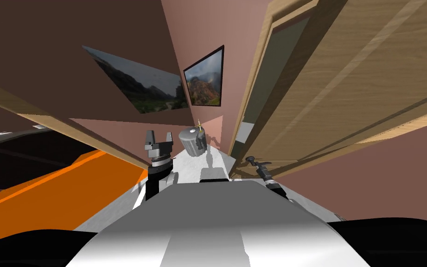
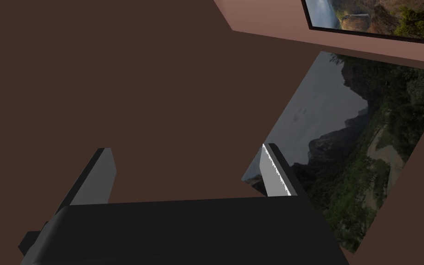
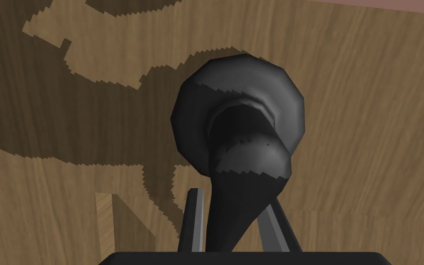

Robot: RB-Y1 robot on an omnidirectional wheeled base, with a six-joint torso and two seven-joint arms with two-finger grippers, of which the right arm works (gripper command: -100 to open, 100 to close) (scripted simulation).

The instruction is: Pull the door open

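At the door, your right end effector is clamping the handle; your left end effector is hanging wide. Next, I judge, comes a steady pull backward.

Left pincer dark-boxed, grey blades — black forearm

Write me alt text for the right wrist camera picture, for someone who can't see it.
The right gripper is shut on a dark door handle, its two thin fingers pressing the sides of the lever. The lever runs up from the gripper to a round dark base set on a light wooden door.
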